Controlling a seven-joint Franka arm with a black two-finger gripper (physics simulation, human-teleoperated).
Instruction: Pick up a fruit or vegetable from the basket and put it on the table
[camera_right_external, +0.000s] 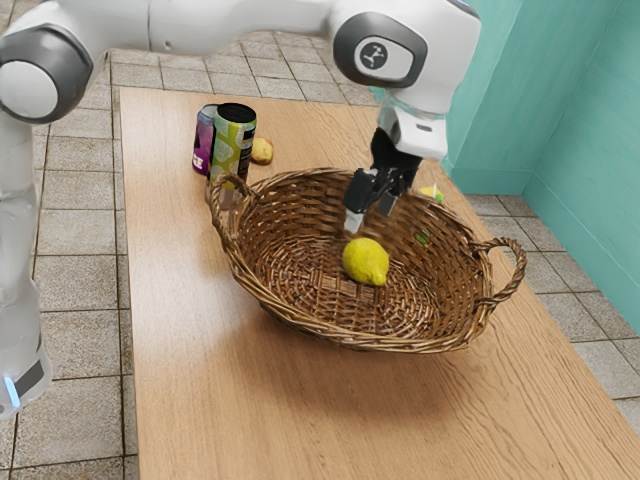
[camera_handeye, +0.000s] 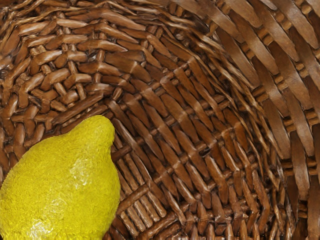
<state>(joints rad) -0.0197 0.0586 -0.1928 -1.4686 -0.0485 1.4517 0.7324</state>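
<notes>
My pincer (camera_right_external: 371, 213) hangs over the basket (camera_right_external: 365, 343) with its two fingers apart, because nothing is in its grip. The lemon (camera_right_external: 366, 262) lies on its side on the woven floor of the basket, below my fingers. I think I hang here so I can go down and hug it from both sides. The high walls stop the lemon from rolling away, but I could bump them, so I guess straight down is best. The lemon looks round and a bit slippy, so I should grab its fat middle, not its pointy end. Then I need to lift it over the rim and set it on the desk (camera_right_external: 220, 400), away from the cans (camera_right_external: 233, 140). The picking is not yet done.
</notes>
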